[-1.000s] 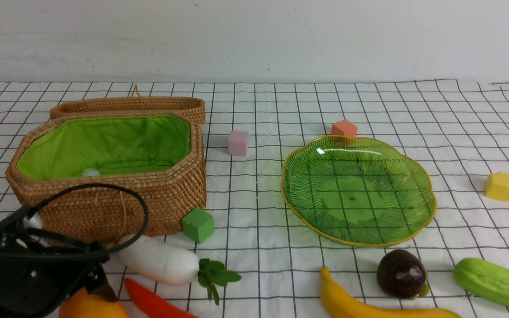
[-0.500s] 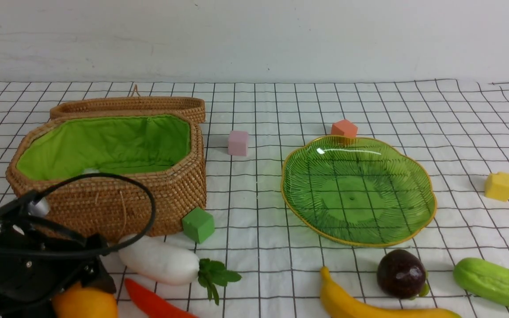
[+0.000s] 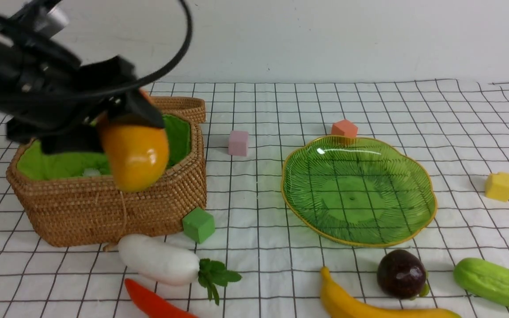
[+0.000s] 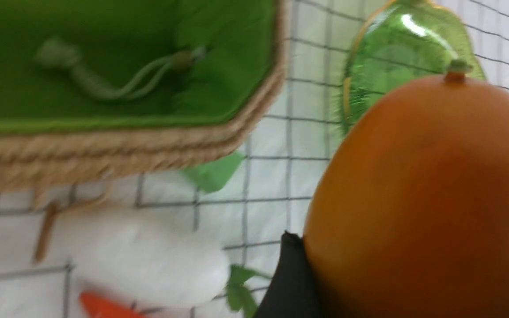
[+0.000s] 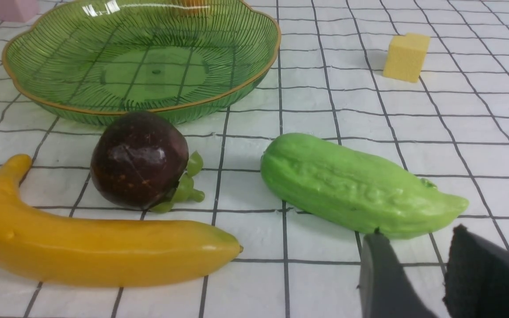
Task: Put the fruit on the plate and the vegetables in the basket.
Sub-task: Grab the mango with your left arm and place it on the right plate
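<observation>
Left arm: the left gripper (image 3: 108, 126) has its jaws spread wide and clamped on the mango (image 3: 134, 154). One black finger lies across the mango's upper end, and the body hangs below. We judge the wide spread is simply the fruit's girth.

Mango position: it is in the air, clear of the tablecloth. In the front view it sits in front of the near right part of the wicker basket (image 3: 104, 212). The left wrist view shows its stem end pointing toward the green glass plate (image 3: 356, 190). We read the height as clearance over the basket rim for a carry to the right. We must not release here, since fruit does not belong in the basket.

Plate: empty, well apart from the mango.

Basket: open, with its lid (image 3: 179, 106) lying behind it, so vegetables can drop straight in. We see no vegetable inside.

On the cloth:
- white radish (image 3: 159, 260) and red chili (image 3: 153, 304), just in front of the basket
- banana (image 3: 369, 307) and dark purple fruit (image 3: 401, 273), near the plate's front edge
- green gourd (image 3: 495, 282), to their right

Right arm: the right gripper (image 5: 431, 274) sits low beside the gourd's tapered end. Its jaws are partly apart with nothing between them.

Status: no item placed yet.
</observation>
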